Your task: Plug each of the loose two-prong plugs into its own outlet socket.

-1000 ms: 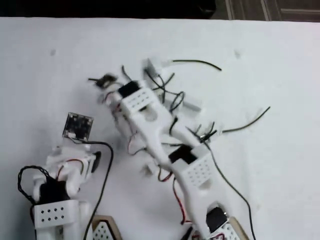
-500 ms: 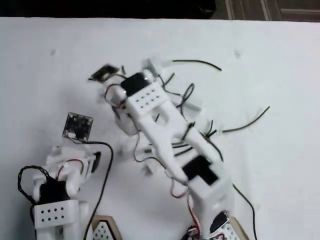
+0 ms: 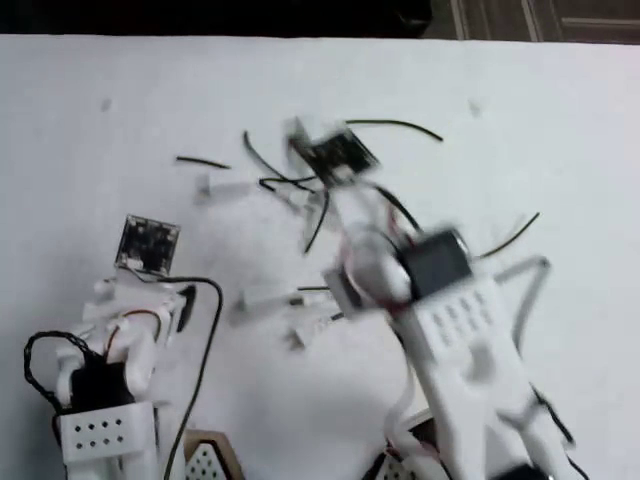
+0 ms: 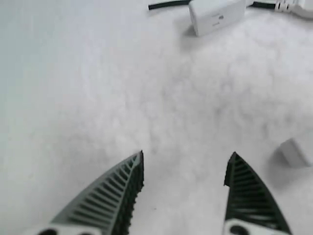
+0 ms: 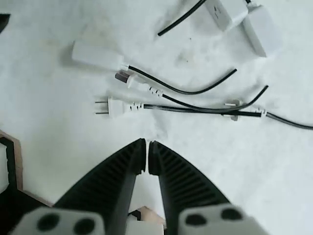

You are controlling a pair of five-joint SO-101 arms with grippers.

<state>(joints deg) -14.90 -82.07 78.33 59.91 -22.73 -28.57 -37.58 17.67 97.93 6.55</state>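
Right gripper (image 5: 146, 147): pinched closed on nothing, above a loose two-prong plug (image 5: 112, 106) lying unplugged, probably lining up a pick. Left gripper (image 4: 186, 161): spread wide, empty, at table's eight o'clock. An outlet socket (image 4: 215, 14) lies toward its one o'clock.

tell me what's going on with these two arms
A white table is strewn with cords. The right hand is shut and empty near a loose two-prong plug, its prongs bare. The left hand is open over bare table, with an outlet socket farther off.
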